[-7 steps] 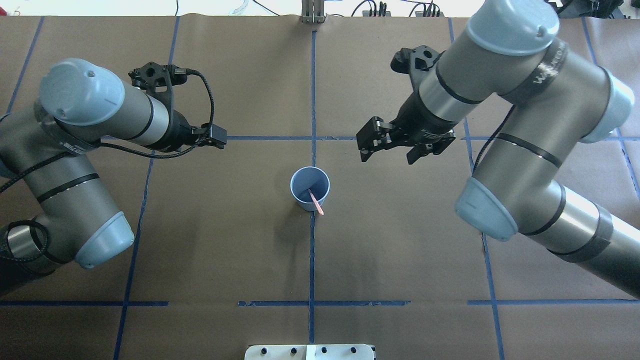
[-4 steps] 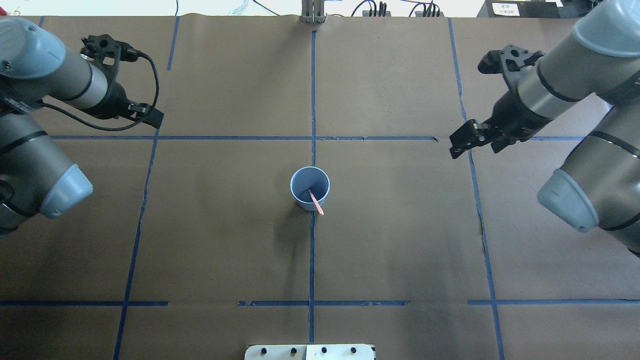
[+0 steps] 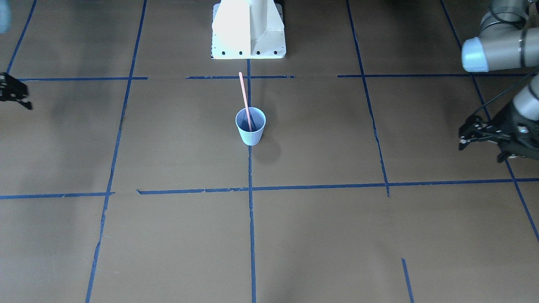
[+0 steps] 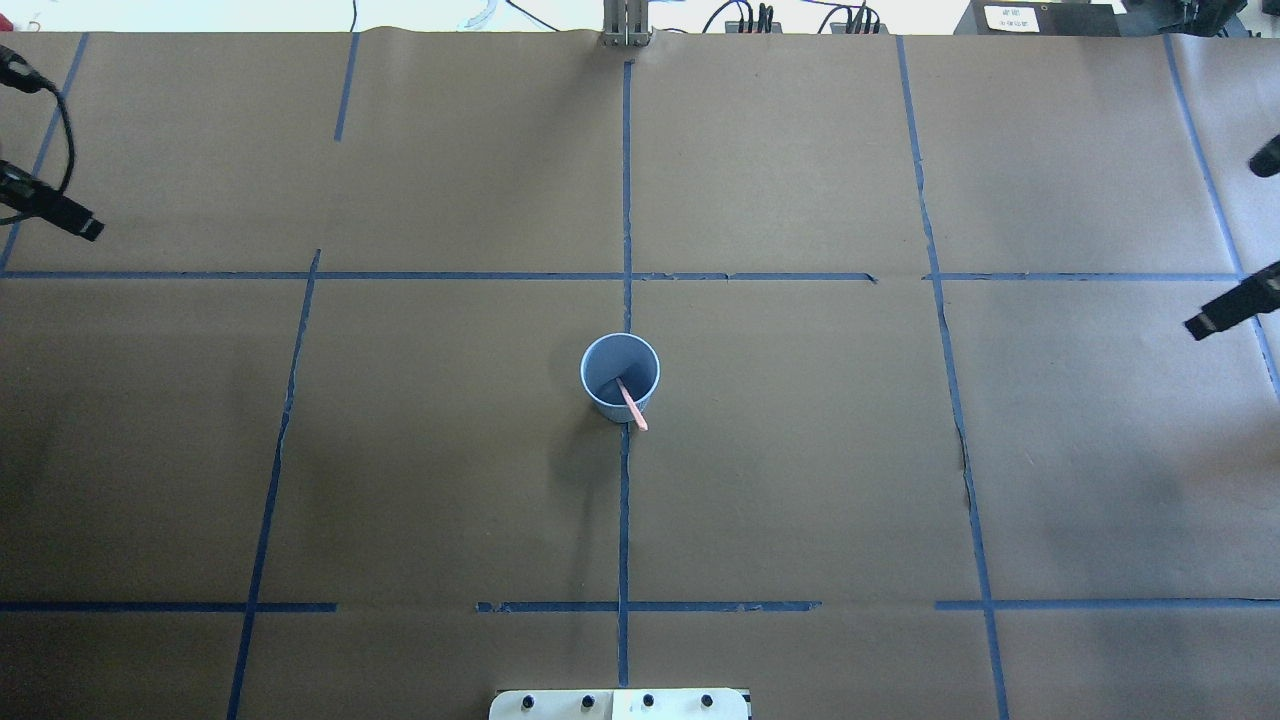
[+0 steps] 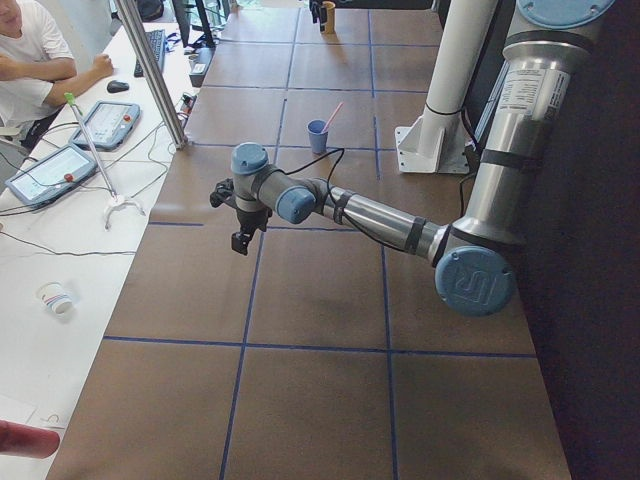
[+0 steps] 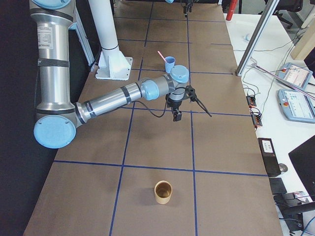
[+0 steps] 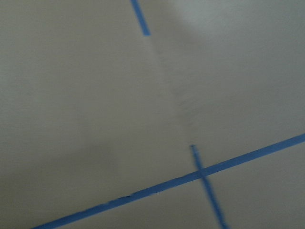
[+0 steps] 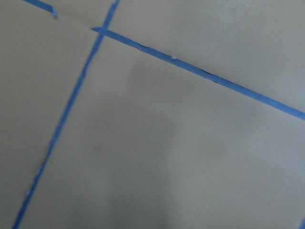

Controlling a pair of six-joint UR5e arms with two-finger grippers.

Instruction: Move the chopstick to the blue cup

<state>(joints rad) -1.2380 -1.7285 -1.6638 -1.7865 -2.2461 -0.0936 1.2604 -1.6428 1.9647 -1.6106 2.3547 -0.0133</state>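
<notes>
My table [image 4: 800,480] is covered in brown paper and gridded with blue tape lines [image 4: 624,520]. My white pedestal [image 3: 248,29] stands at the 12 o'clock edge of the front-facing view. Beyond the far long edge runs a white bench [image 5: 60,230] with cables and two teach pendants [image 5: 108,122]. A person [image 5: 30,55] sits at it, at 10 o'clock in the left side view. A small paper cup [image 5: 55,297] stands on that bench, and a brown cup [image 6: 163,191] stands on my paper at 6 o'clock in the right side view. The blue cup [image 4: 598,365] stands upright on the centre tape line, mid-table. The chopstick [image 4: 632,405] is in it, its low end on the cup's floor. It leans over the rim at 5 o'clock in the overhead view. Its long axis runs steeply up along the centre line, and its free tip points toward my pedestal. My left gripper [image 3: 482,149] hangs at the 3 o'clock edge of the front-facing view, fingers spread and holding nothing. My right gripper [image 3: 14,93] is cut off at the 9 o'clock edge, and I cannot tell how its fingers stand. Both are well apart from the cup. My wrist cameras show only blurred paper and tape.
</notes>
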